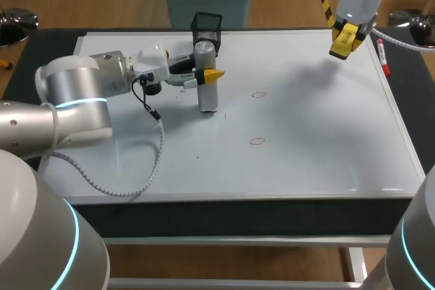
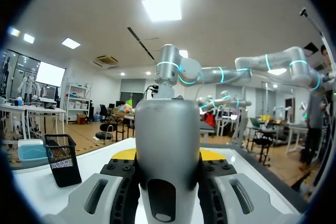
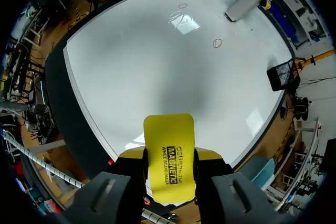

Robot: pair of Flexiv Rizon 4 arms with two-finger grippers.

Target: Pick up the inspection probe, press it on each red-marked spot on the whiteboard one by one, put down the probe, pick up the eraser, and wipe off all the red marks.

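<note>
The left gripper (image 1: 206, 77) clamped the probe (image 1: 206, 96) upright near the board's (image 1: 326, 161) back edge, while the right gripper (image 1: 345, 41) gripped the eraser (image 3: 169, 153) above its back-right corner.

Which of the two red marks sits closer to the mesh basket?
The far red mark, level with the probe; the other mark lies nearer the robot.

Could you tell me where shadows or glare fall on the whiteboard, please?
Head view: a soft grey shadow lies on the whiteboard under the right claw, faint glare near its front edge. Right wrist view: a broad shadow ahead of the eraser.
</note>
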